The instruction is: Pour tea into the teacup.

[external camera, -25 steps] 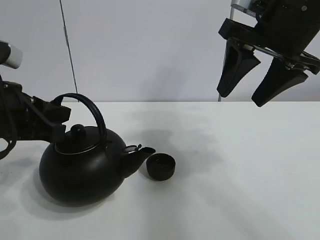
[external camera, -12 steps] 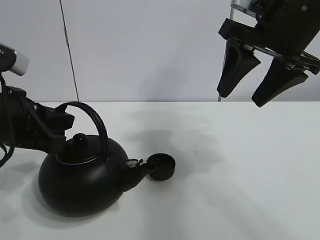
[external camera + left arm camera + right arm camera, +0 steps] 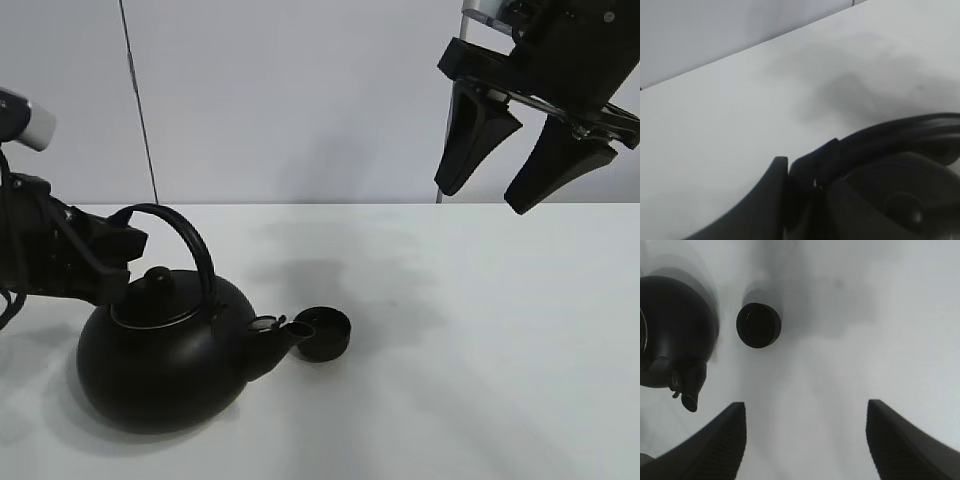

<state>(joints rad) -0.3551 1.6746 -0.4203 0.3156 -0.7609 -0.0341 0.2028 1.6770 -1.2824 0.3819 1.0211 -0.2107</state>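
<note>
The left pincer is clamped on the kettle's arched handle as the kettle stands level beside the teacup, while the right pincer hangs spread apart, clear of the kettle.

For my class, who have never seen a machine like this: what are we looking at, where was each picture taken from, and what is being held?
This is a robot with two arms, each ending in a two-fingered gripper. One picture comes from a camera mounted high; the other two from cameras on the arms' wrists. On the white table stand a big black kettle and a small black teacup. The left gripper grips the kettle's arched handle, with the kettle standing level. The right gripper hangs open in the air, holding nothing. Its wrist camera looks straight down on the teacup.
</note>
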